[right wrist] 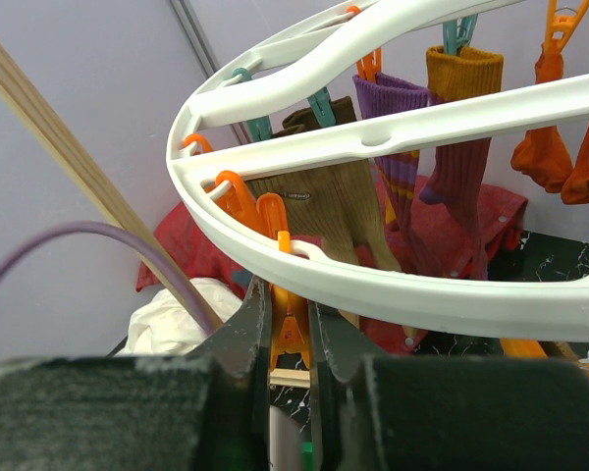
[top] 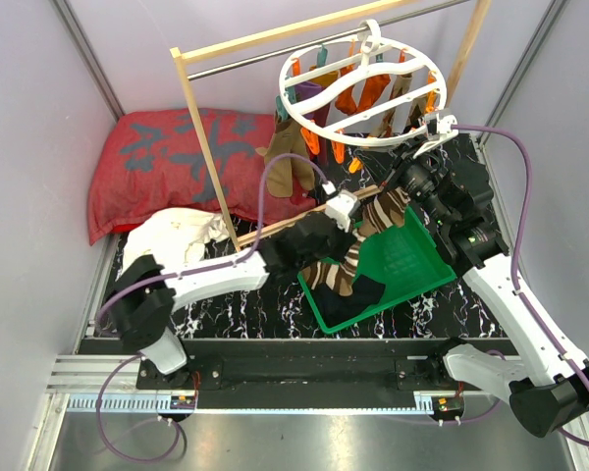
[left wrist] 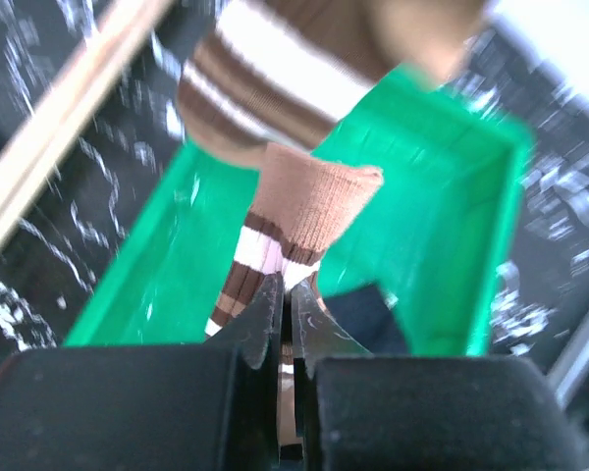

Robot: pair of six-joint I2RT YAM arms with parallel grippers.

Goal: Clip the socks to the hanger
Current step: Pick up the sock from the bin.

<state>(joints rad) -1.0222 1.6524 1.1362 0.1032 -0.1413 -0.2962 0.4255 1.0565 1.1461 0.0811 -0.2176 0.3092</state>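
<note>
The job is partly done. Several socks already hang from the hanger (right wrist: pixel 452 294), which hangs under the metal rod (top: pixel 245 61) towards the table's far right corner. The right wrist view shows a brown sock (right wrist: pixel 339 211), a purple sock (right wrist: pixel 417 118), a mustard sock (right wrist: pixel 466 74) and an orange sock (right wrist: pixel 545 157), each under its own clip.

More remain in the green tray (left wrist: pixel 442 196), which sits on the table (top: pixel 236 314) right of the middle, nearer the near edge. The left claw (left wrist: pixel 287 299) is pinched tight on the cuff end of a brown-and-cream striped sock (left wrist: pixel 304 211), which stretches up from the tray. A dark sock (left wrist: pixel 368 314) lies beside it on the tray floor, and the top view shows more striped fabric there.

The right claw (right wrist: pixel 288 299) is up at the near rim of the hanger with its jaws narrow around an orange clip (right wrist: pixel 285 329). It appears to be squeezing the clip ready for a sock.

I judge that this sock must be carried up to that clip and fastened. After that the remaining socks in the tray need the same treatment, though how many that is I cannot tell.
</note>
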